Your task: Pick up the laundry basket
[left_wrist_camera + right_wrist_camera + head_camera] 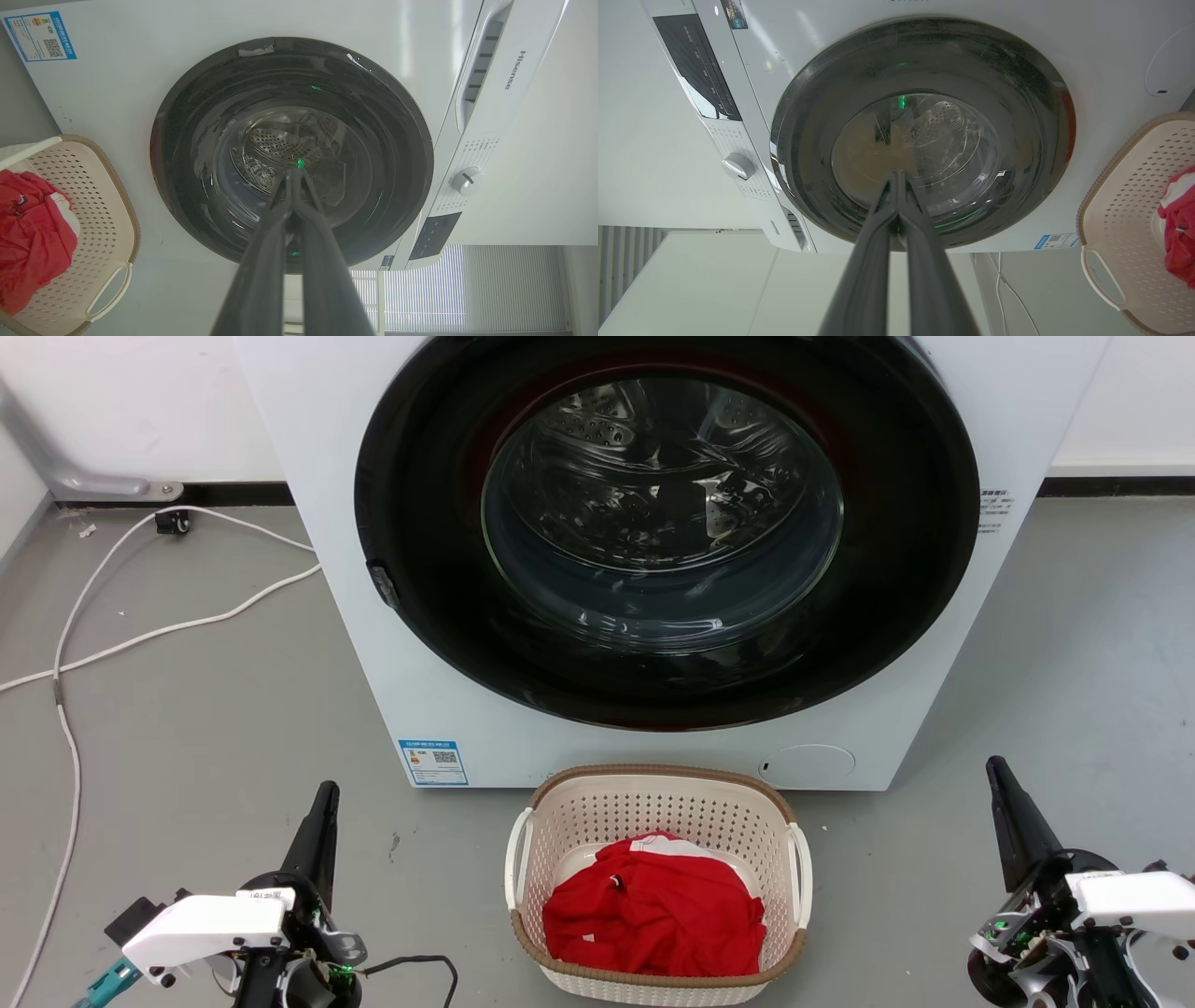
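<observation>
**A:** Where are your claws sitting at this moment?

**B:** Your left claw (326,795) is hanging low on the left and your right claw (995,773) low on the right, a little farther out. Both are pointing toward the machine with their fingers pressed together, gripping nothing.

**A:** And the laundry basket?

**B:** The laundry basket (653,772) is resting on the grey floor (1074,691) between them, apart from both. It's carrying a red garment (653,915) heaped toward its near side. The left handle (516,859) and right handle (801,873) are each facing a claw, which I'd judge is why you're flanking it: you're setting up a two-sided lift.

**A:** So what is that asking of you?

**B:** Likely spreading the fingers, then bringing each claw inward to its handle. Raising both evenly should keep the load from tipping.

**A:** Anything behind it?

**B:** The washing machine (373,644) is standing just behind the basket. I can't tell whether they're touching. Its round door (653,532) appears shut. A white cable (140,635) is trailing across the floor, well apart from the basket and claws.
</observation>
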{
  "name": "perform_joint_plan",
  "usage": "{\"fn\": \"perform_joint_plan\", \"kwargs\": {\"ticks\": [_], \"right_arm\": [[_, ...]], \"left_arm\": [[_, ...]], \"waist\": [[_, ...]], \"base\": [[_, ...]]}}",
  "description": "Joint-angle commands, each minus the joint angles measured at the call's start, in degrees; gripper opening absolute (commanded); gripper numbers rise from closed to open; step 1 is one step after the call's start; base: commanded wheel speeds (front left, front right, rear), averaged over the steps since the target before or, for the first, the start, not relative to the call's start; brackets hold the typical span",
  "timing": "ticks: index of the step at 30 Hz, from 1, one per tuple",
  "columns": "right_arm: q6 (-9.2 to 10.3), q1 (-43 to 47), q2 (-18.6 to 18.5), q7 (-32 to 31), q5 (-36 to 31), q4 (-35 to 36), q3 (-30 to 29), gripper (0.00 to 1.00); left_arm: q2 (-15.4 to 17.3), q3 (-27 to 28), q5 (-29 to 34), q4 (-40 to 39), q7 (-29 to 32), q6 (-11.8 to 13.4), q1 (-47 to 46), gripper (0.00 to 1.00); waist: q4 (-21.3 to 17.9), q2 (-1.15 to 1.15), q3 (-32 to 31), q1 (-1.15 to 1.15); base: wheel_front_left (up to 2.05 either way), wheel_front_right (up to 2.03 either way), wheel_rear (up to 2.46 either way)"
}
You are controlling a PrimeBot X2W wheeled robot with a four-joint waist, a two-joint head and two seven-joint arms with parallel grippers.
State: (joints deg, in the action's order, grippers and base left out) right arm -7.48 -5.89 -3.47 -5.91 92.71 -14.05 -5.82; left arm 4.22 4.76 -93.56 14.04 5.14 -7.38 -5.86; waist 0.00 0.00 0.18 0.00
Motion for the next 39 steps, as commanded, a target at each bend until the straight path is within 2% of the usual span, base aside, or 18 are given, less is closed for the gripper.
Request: {"fn": "perform_joint_plan", "kwargs": {"ticks": [1,23,24,32,39], "right_arm": [[-0.02,-0.66,0.15,-0.13,-0.24,-0.07,-0.08,0.0],[-0.02,-0.69,0.3,-0.25,-0.49,-0.07,-0.28,0.0],[0.0,-0.01,0.12,-0.18,-0.05,-0.01,-0.21,1.0],[0.01,1.37,0.25,1.31,-1.11,0.06,0.68,1.0],[0.0,1.89,0.19,3.35,-3.74,0.79,1.85,1.0]], "left_arm": [[-0.15,0.22,0.11,0.09,0.15,-0.2,-0.55,0.0],[-0.4,0.62,0.63,0.12,0.54,-0.2,-0.59,0.0],[-0.39,0.46,0.2,0.03,0.25,0.0,-0.02,1.0],[-0.71,-1.57,0.52,0.08,-1.34,0.04,0.61,1.0],[-0.76,-3.47,4.5,-1.07,-3.23,0.02,0.54,1.0]], "waist": [[0.0,0.0,0.0,0.0],[0.0,0.0,0.0,0.0],[0.0,0.0,0.0,0.0],[0.0,0.0,0.01,0.0],[-0.04,0.0,0.05,0.0]], "base": [[0.0,0.0,0.0],[0.0,0.0,0.0],[0.0,0.0,0.0],[0.0,0.0,0.0],[0.0,0.0,0.0]]}}
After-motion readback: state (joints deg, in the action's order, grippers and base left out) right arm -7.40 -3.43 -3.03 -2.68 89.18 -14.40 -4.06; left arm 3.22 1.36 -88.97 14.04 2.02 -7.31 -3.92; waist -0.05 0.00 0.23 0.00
